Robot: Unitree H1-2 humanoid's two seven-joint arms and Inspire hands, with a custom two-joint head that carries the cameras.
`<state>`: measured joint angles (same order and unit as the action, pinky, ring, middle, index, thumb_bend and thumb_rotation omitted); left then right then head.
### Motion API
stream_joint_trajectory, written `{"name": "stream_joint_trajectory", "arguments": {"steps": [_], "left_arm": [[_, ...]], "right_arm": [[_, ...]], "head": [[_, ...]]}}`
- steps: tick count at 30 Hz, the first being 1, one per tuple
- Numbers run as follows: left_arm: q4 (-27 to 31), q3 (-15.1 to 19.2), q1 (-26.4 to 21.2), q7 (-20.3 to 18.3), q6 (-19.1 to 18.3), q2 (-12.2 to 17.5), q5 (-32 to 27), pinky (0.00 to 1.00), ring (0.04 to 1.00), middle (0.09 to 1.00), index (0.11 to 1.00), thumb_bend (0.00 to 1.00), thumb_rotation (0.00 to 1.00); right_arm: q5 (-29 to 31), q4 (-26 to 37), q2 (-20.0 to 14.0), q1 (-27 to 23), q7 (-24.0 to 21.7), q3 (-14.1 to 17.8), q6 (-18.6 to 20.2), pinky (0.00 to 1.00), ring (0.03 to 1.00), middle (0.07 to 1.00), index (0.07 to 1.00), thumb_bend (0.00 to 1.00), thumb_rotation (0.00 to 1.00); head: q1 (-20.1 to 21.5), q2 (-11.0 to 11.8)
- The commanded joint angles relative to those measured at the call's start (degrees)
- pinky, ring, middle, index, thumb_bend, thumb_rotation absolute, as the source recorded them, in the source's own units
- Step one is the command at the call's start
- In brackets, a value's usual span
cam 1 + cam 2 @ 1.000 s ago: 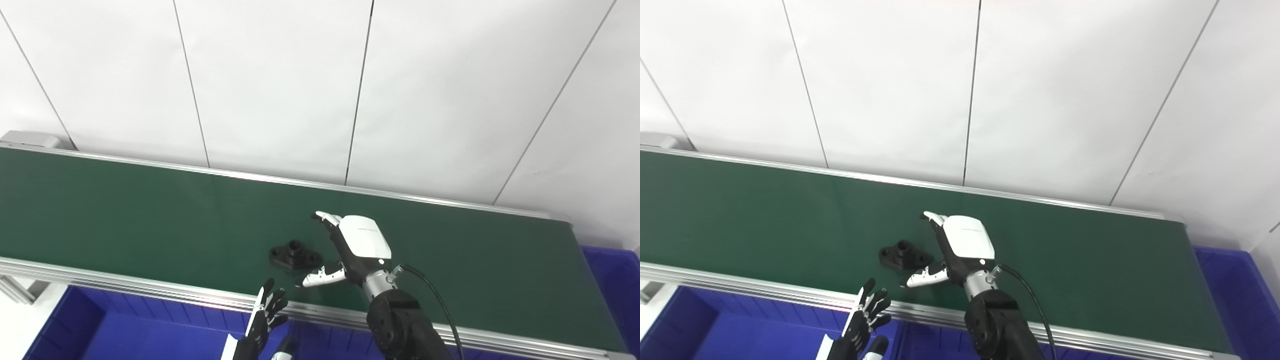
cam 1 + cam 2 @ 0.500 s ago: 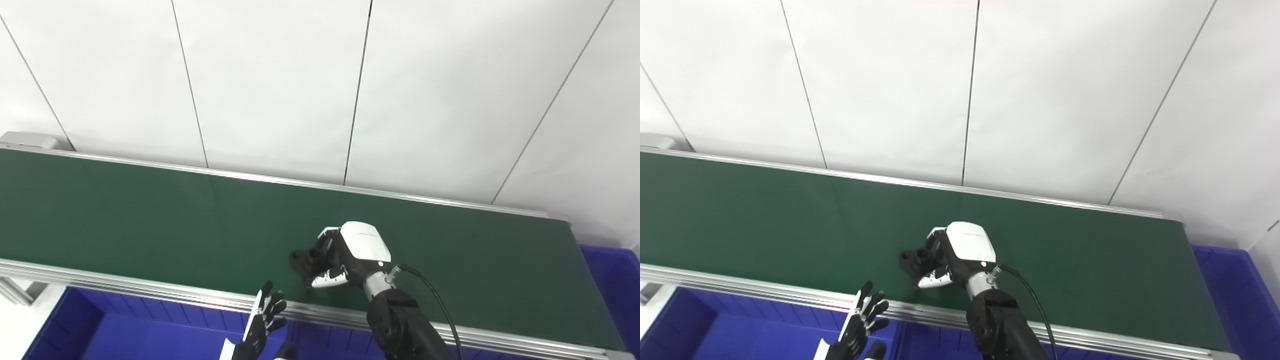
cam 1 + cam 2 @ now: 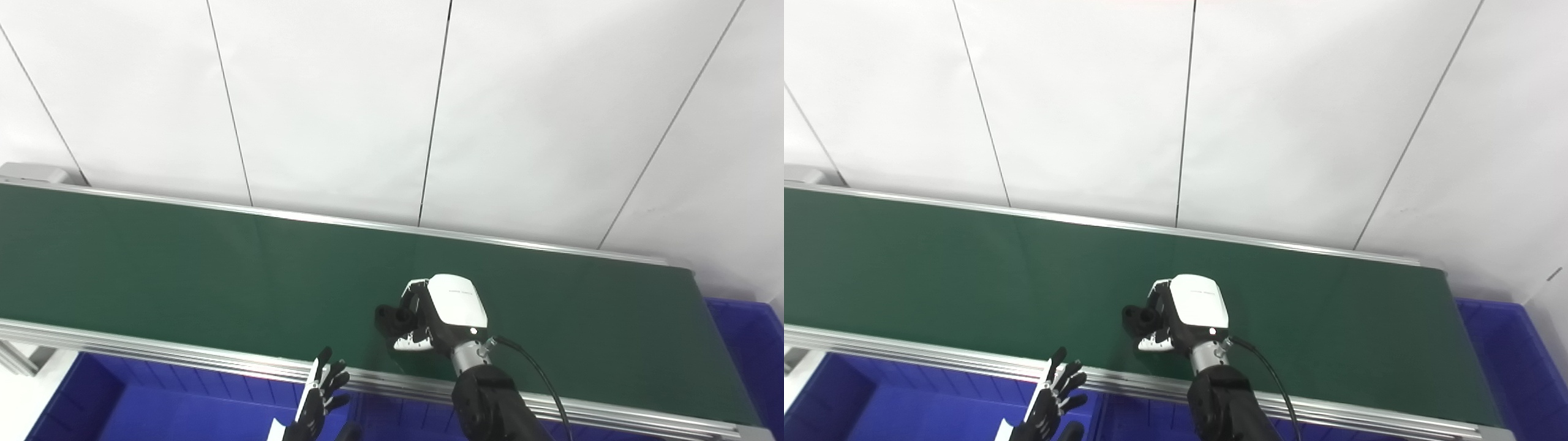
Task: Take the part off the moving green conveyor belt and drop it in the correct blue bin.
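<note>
The right hand (image 3: pixel 442 313) (fingers curled) hides most of the part (image 3: pixel 387 317).

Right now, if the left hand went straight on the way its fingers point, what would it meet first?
The left hand points up and away, so probably the conveyor's near metal rail, then the green belt. Depth is unclear.

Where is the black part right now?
In the right hand's closed grasp, the black part sits over the green conveyor belt, near its front rail.
</note>
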<state>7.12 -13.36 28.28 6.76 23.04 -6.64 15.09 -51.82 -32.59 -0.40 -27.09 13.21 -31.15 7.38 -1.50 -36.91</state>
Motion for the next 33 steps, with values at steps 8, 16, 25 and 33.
{"name": "stream_joint_trajectory", "arguments": {"steps": [8, 16, 25, 33], "left_arm": [[1.2, -6.0, 1.0, -0.2, -0.3, -5.9, -0.1, 0.78, 0.875, 0.918, 1.0, 0.7, 0.83], [1.0, -5.4, 0.4, -0.6, -1.0, -5.1, -0.9, 0.78, 0.87, 0.92, 1.0, 0.7, 0.82], [0.1, -4.5, -0.5, -0.7, -0.6, -3.6, -1.8, 0.77, 0.867, 0.92, 1.0, 0.7, 0.82], [-0.7, -3.8, -1.2, -0.7, -0.4, -2.0, -2.2, 0.77, 0.865, 0.917, 1.0, 0.72, 0.82]], "right_arm": [[1.0, -1.6, 0.7, 0.4, 2.7, -0.6, -1.3, 0.14, 0.192, 0.272, 0.476, 0.5, 0.15], [6.0, -2.8, 1.3, 2.0, 10.7, 1.9, -6.6, 0.14, 0.19, 0.276, 0.486, 0.5, 0.15], [12.2, -4.9, 2.9, 3.8, 19.7, 5.9, -16.0, 0.2, 0.255, 0.348, 0.488, 0.49, 0.15], [20.1, -6.2, 5.9, 4.8, 22.6, 11.0, -27.1, 0.25, 0.313, 0.419, 0.491, 0.49, 0.15]], "head": [[0.1, 0.1], [0.8, 0.5], [1.7, 1.7], [2.6, 2.6]]}}
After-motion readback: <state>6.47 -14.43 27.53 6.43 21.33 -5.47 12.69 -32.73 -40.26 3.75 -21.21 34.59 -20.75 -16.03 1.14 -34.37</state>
